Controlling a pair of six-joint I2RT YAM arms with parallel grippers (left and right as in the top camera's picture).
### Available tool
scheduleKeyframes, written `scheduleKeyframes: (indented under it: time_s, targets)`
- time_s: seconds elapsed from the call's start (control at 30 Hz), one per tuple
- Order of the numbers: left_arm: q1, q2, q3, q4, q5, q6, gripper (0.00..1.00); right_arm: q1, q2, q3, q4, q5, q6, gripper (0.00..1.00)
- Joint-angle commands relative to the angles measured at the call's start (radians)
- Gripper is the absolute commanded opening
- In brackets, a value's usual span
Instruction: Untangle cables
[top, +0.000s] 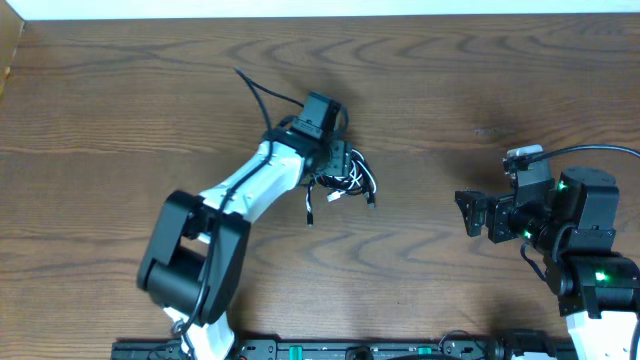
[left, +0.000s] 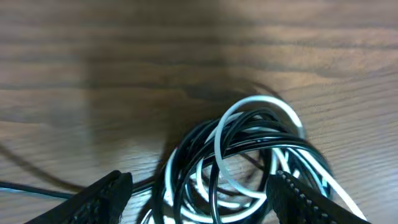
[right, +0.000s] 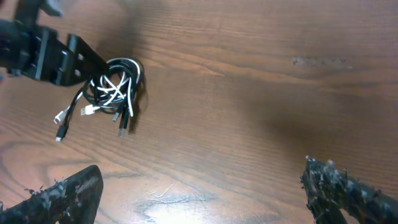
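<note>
The cables (top: 342, 182) lie in one tangled bundle of black and white cords on the wooden table, near the centre, with small plug ends trailing toward the front. My left gripper (top: 340, 158) is down over the bundle. In the left wrist view its fingers straddle the coiled cables (left: 249, 155), and the left gripper (left: 200, 186) is open, with gaps showing at both pads. My right gripper (top: 463, 212) hovers at the right, well away from the bundle. In its own view the right gripper (right: 200, 180) is wide open over bare wood, with the cables (right: 115, 87) far off at the upper left.
The left arm's thicker black wiring (top: 255, 90) loops up behind its wrist. A rail with the arm bases (top: 300, 350) runs along the front edge. The table's far edge (top: 320, 14) meets a pale wall.
</note>
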Motion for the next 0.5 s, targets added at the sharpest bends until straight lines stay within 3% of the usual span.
scheduleKeyframes:
  time_s: [0.0, 0.07, 0.27, 0.3, 0.33, 0.47]
  targets:
    - [-0.014, 0.053, 0.009, 0.0, -0.02, -0.018, 0.75, -0.003, 0.0, 0.021, -0.005, -0.013, 0.005, 0.99]
    - [-0.021, 0.067, 0.009, -0.002, -0.02, -0.018, 0.71, -0.003, 0.0, 0.021, -0.005, -0.013, 0.005, 0.99]
    - [-0.022, 0.069, 0.009, -0.006, -0.02, -0.018, 0.27, -0.003, 0.0, 0.021, -0.007, -0.013, 0.005, 0.99]
    - [-0.023, 0.069, 0.009, -0.013, -0.015, -0.018, 0.14, -0.003, 0.0, 0.021, -0.008, -0.013, 0.005, 0.99]
    - [-0.022, 0.069, 0.009, -0.018, 0.01, -0.018, 0.08, -0.003, 0.0, 0.021, -0.008, -0.013, 0.005, 0.99]
    - [-0.022, 0.061, 0.009, -0.037, 0.189, -0.021, 0.07, -0.003, 0.003, 0.02, -0.008, -0.018, 0.007, 0.99]
